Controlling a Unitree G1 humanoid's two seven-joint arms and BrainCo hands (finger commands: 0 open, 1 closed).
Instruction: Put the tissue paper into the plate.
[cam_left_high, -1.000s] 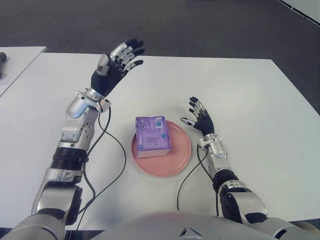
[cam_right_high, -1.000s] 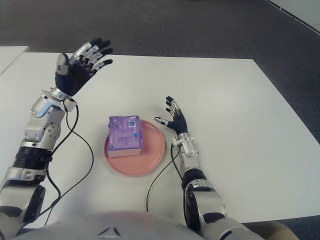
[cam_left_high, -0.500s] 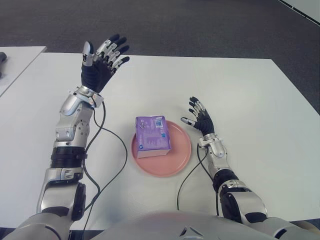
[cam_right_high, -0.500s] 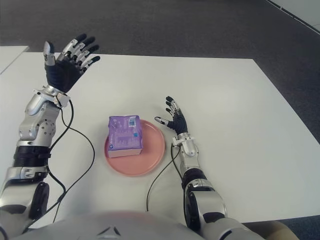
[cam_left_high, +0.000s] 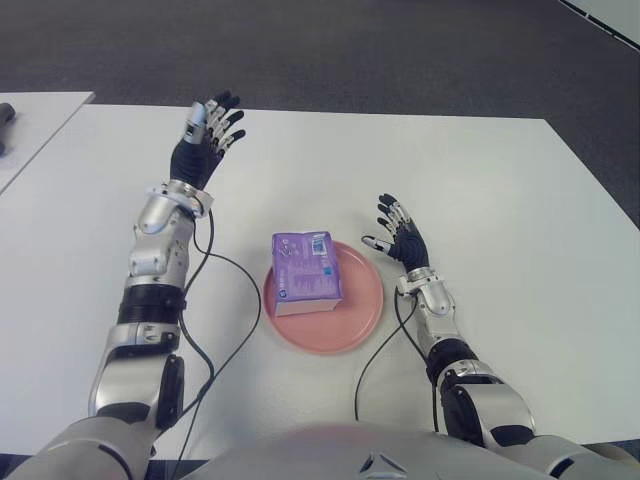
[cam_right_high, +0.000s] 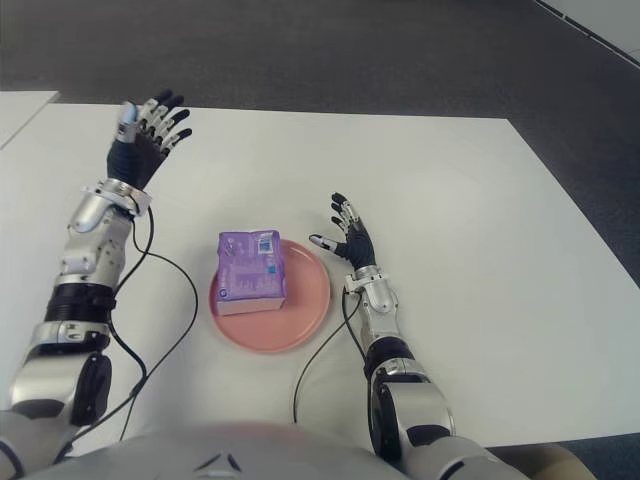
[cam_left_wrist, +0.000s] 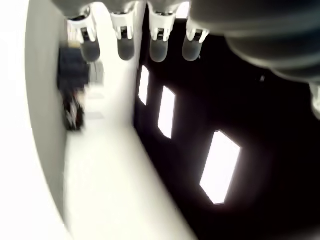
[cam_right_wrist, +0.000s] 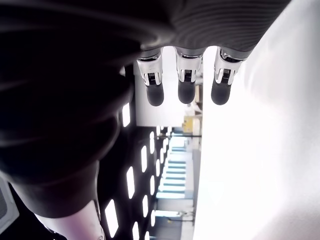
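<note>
I see the tissue pack (cam_left_high: 306, 272) lying inside the plate (cam_left_high: 360, 320), left half, long axis running away from me | right hand (cam_left_high: 400, 240) nearer, just beside the plate's right rim, fingers spread, empty | left hand (cam_left_high: 203, 145) raised well apart over the desk (cam_left_high: 480, 200), fingers spread, empty

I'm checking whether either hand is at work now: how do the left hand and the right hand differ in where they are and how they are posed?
The left hand is raised far from the pink plate, over the table's far left part; the right hand shows just beside the plate's right rim. The left arm is stretched forward; the right is drawn in near the body. Both hands are open and hold nothing; the tissue pack lies in the plate.
</note>
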